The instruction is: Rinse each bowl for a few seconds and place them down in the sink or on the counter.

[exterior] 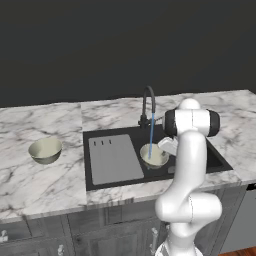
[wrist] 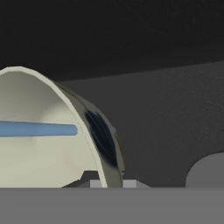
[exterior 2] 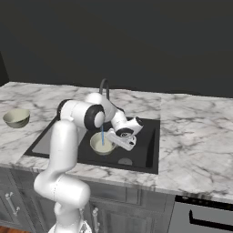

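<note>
One pale bowl (exterior: 154, 156) (exterior 2: 102, 143) is held inside the black sink (exterior: 216, 158) (exterior 2: 145, 145), under the dark curved faucet (exterior: 148, 105) (exterior 2: 104, 86). A thin blue stream of water (exterior: 151, 136) (exterior 2: 103, 133) runs into it. My gripper (exterior 2: 119, 139) (wrist: 109, 181) reaches in from the right and is shut on this bowl's rim. The hand view has the bowl (wrist: 39, 153) close up on the left, with the stream (wrist: 39, 129) crossing its inside. A second, alike bowl (exterior: 45, 150) (exterior 2: 17, 117) stands upright on the marble counter (exterior: 35, 180) (exterior 2: 195, 132), left of the sink.
The grey ribbed drainboard (exterior: 114, 159) takes up the sink's left half. A round drain (exterior 2: 125, 161) lies on the basin floor near the front. A dark wall rises behind the counter. Dark cabinets (exterior: 75, 230) stand below its front edge.
</note>
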Motion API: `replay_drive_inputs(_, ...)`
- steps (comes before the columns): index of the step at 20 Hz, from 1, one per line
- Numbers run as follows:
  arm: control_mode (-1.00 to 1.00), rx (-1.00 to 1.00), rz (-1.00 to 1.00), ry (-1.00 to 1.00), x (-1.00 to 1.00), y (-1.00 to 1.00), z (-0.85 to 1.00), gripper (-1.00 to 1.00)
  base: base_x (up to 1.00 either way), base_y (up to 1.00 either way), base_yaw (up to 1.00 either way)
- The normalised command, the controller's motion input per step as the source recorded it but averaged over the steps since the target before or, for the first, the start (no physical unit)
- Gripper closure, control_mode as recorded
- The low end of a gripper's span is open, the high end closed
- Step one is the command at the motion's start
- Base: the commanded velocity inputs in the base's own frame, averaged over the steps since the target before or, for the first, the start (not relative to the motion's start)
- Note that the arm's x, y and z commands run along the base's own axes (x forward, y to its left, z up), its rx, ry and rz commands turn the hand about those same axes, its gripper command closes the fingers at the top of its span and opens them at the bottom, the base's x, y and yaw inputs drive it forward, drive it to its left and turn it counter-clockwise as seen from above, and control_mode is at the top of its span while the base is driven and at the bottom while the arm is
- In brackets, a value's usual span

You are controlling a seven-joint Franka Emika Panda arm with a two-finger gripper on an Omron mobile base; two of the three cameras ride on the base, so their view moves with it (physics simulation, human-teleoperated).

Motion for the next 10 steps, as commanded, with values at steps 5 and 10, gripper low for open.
replay_drive_inputs(5,-1.00,0.00,0.00,0.00,0.09,0.00,-0.19,1.00,0.00,0.00,0.00)
replay_drive_inputs(10,-1.00,0.00,0.00,0.00,0.10,0.00,-0.19,1.00,0.00,0.00,0.00)
